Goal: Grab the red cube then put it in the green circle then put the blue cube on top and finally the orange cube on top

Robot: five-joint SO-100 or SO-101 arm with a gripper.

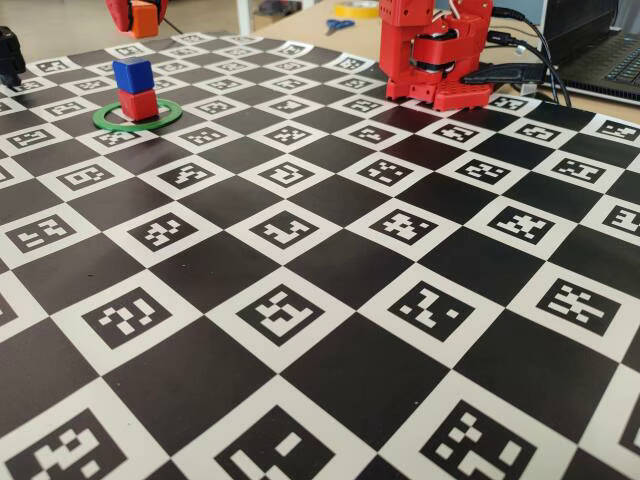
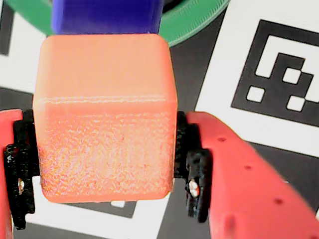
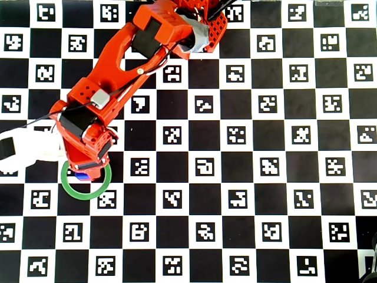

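The orange cube (image 2: 104, 117), matte with a grainy printed face, sits clamped in our red plastic gripper (image 2: 104, 164). Below, we see the blue cube (image 1: 132, 74) stacked on the red cube (image 1: 138, 104) inside the flat green circle (image 1: 170, 117); the checkered mat (image 1: 330, 300) bears only coded markers, no readable writing.

In the overhead view the arm (image 3: 112, 76) covers most of the stack: only a sliver of the blue cube (image 3: 82, 175) shows, and part of the green circle (image 3: 88, 191) is hidden (the red and orange cubes cannot be seen there at all). The fixed view's top edge cuts the claw (image 1: 143, 20) and the orange cube (image 1: 145, 17). The wrist view crops the blue cube's top.
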